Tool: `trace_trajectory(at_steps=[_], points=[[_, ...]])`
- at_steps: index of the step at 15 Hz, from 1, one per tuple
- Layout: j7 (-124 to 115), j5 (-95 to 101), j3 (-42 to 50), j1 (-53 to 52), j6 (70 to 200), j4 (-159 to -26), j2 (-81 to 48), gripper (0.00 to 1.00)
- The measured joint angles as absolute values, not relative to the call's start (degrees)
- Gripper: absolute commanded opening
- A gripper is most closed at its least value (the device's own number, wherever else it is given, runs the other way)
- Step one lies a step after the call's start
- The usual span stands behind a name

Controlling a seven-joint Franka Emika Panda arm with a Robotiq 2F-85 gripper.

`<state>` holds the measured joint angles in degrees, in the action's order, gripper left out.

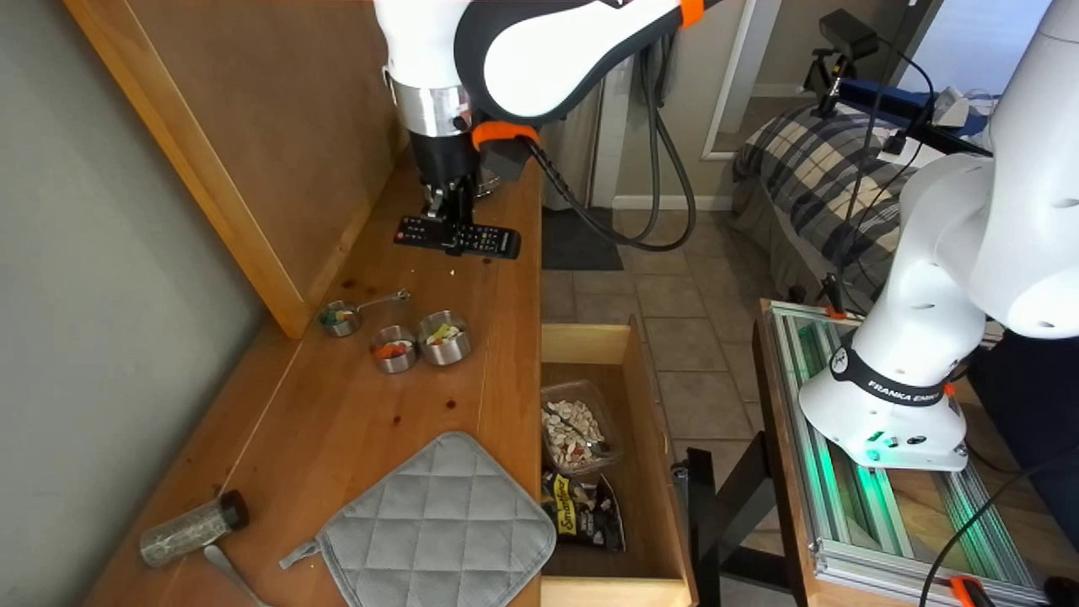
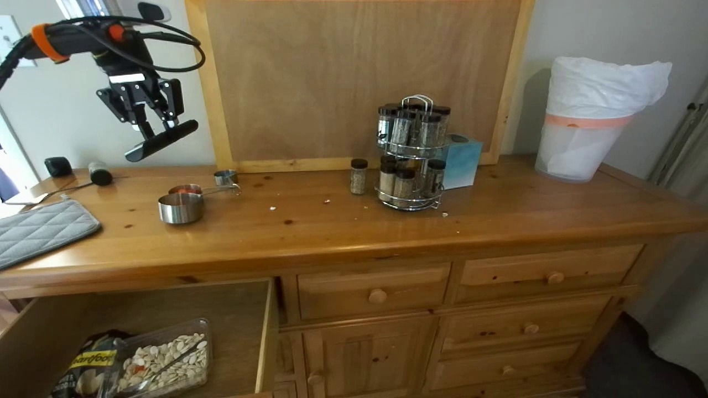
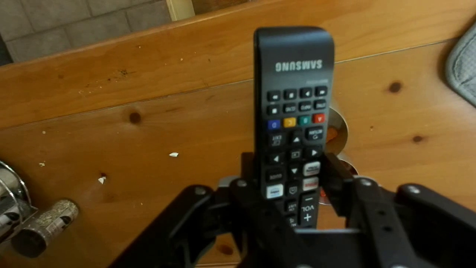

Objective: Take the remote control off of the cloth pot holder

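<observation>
The remote control, a slim black bar with small buttons, is held in the air above the wooden counter. It shows in both exterior views (image 1: 496,242) (image 2: 166,138) and in the wrist view (image 3: 295,111). My gripper (image 3: 289,165) is shut across its narrow width, one finger on each long side; it also shows in both exterior views (image 1: 455,234) (image 2: 160,129). The remote's near end is hidden behind the gripper in the wrist view. The grey quilted cloth pot holder (image 1: 447,523) (image 2: 41,229) lies flat on the counter, well apart from the remote. Its corner shows in the wrist view (image 3: 465,70).
Small metal measuring cups (image 1: 445,339) with food pieces stand on the counter. A spice jar (image 1: 194,531) lies near the pot holder. A spice rack (image 2: 412,155) and a white bin (image 2: 586,143) stand further along. An open drawer (image 1: 620,438) holds a seed container and snack bag.
</observation>
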<state>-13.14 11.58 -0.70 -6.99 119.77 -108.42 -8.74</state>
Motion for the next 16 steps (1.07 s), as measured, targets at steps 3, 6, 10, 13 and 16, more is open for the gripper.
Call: trace_trajectory(at_steps=[3,6,10,13,16], points=[[-13.14,11.58,-0.73,-6.95,119.77,-108.43,-8.76,0.23],[-12.36,11.0,-0.68,-6.12,120.35,-108.41,-9.25,0.23],[-5.49,7.5,-0.1,-2.64,122.23,-106.66,-12.65,0.23],[2.2,3.5,0.2,0.67,124.13,-103.43,-17.45,0.23],[8.56,1.68,0.24,3.53,124.89,-98.75,-23.28,0.23]])
